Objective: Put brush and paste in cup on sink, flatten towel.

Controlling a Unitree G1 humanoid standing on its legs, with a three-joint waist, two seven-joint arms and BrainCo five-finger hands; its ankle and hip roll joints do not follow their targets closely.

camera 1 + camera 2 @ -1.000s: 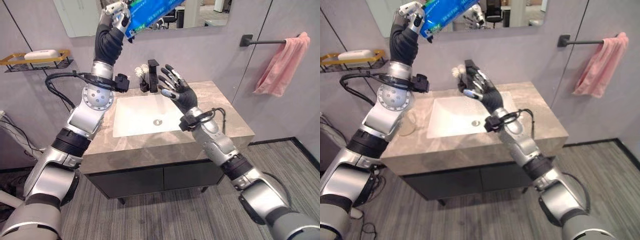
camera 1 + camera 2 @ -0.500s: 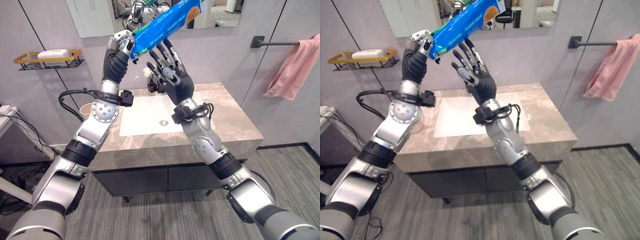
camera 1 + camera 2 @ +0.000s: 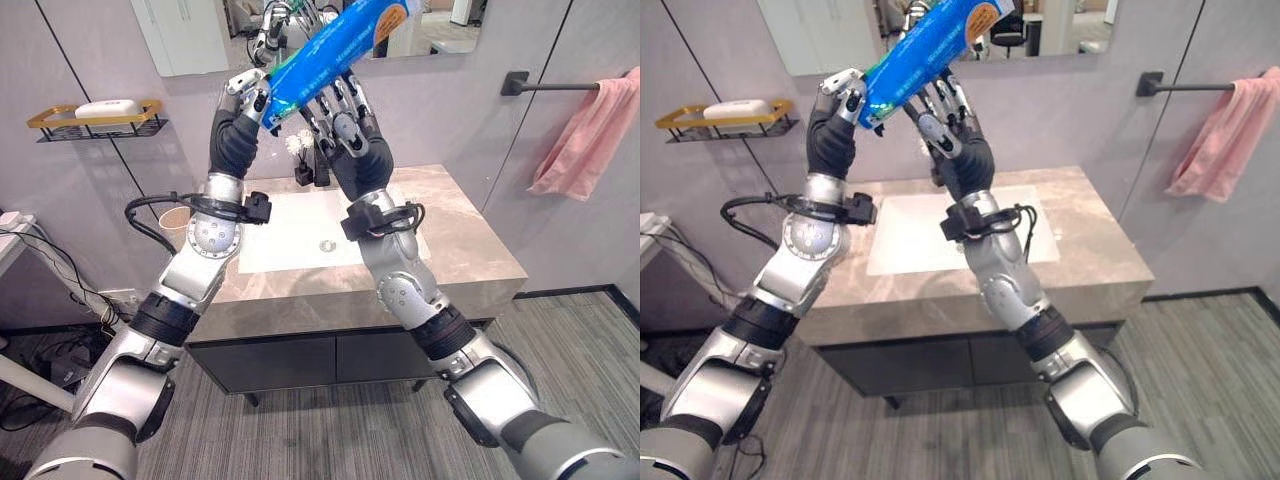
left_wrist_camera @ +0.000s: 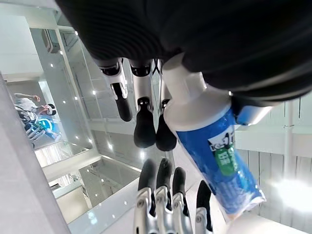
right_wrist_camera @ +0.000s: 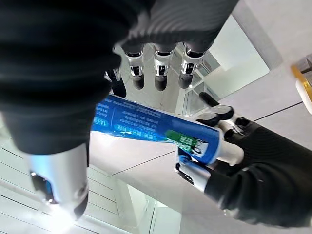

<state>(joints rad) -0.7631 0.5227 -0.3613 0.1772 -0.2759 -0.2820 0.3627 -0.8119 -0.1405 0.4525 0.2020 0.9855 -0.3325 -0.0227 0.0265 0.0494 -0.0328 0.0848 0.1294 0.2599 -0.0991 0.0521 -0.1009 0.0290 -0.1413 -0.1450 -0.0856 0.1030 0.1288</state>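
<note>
Handing off the paste tube (image 3: pixel 325 45): left hand (image 3: pixel 243 100) is curled round its cap end and holds it up slanted, crimped end highest. Right hand (image 3: pixel 345 125) sits just behind the tube's middle, fingers spread straight, thumb apart, nothing gripped yet. My read: close the right hand mid-tube first and confirm it holds before the left lets go. The cup (image 3: pixel 176 218) is far below the left hand, towel (image 3: pixel 588 130) well off beyond the right.
</note>
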